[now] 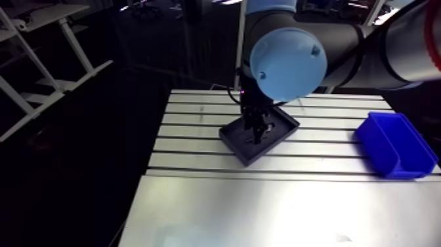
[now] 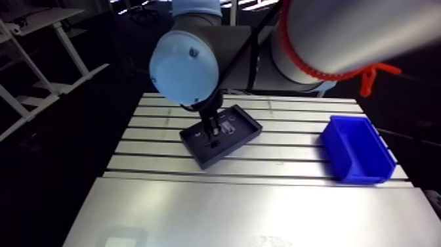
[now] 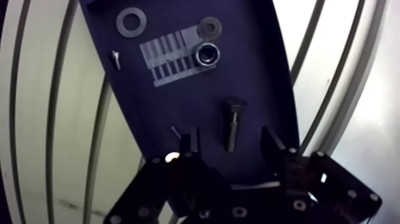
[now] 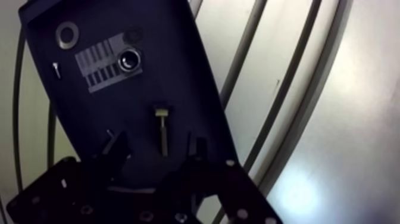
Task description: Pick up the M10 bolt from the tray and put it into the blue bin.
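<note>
Two dark fingers of the gripper (image 3: 230, 143) stand apart, straddling the M10 bolt (image 3: 233, 122). The bolt lies flat, not yet gripped, on the matte dark tray (image 3: 149, 119). Beyond it sit a flat washer (image 3: 131, 22) and a shiny ring (image 3: 207, 55). Well apart on the slotted aluminium table (image 1: 190, 146) stands the glossy blue bin (image 1: 401, 167). Grasping, lifting and carrying are all left to do.

Dim overall, pale glare on the table (image 1: 262, 210), tray (image 3: 250, 71) dark and shadowed

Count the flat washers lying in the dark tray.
2. One grey washer lies beyond the striped label; a darker washer lies just beyond the shiny ring. The gripper may hide more.
</note>
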Robot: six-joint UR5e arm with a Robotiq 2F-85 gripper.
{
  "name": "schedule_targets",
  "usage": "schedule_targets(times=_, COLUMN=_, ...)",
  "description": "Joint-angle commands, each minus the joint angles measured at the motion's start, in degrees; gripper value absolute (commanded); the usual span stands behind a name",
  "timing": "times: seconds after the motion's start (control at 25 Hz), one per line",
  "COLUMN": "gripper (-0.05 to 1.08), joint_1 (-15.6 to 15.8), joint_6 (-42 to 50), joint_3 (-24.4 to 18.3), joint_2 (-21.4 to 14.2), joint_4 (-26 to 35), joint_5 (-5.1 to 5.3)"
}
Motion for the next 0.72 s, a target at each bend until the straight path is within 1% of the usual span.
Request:
schedule_targets(times=0.04, gripper=0.43, joint_1=-0.02, joint_6=0.02, joint_3=0.54, joint_2=0.13, joint_4=-0.78, joint_5=-0.03)
schedule_targets(times=0.24, gripper=0.46, joint_1=-0.02, joint_6=0.02, joint_3=0.98, joint_2=0.48, joint_4=-2.02, joint_5=-0.03)
schedule_targets(times=0.32, gripper=0.46, joint_1=-0.02, joint_6=0.02, joint_3=0.98, joint_2=0.57, joint_4=-2.37, joint_5=-0.21)
schedule_targets(times=0.36, gripper=0.47, joint_1=-0.02, joint_6=0.02, joint_3=0.98, joint_2=0.57, joint_4=-2.37, joint_5=-0.73)
schedule_targets(times=0.48, gripper=0.5, joint_1=-0.02, joint_6=0.02, joint_3=1.06, joint_2=0.57, joint_4=-2.37, joint_5=-1.26)
schedule_targets(times=0.72, gripper=0.53, joint_1=-0.02, joint_6=0.11, joint_3=1.24, joint_2=0.57, joint_4=-2.46, joint_5=-1.26)
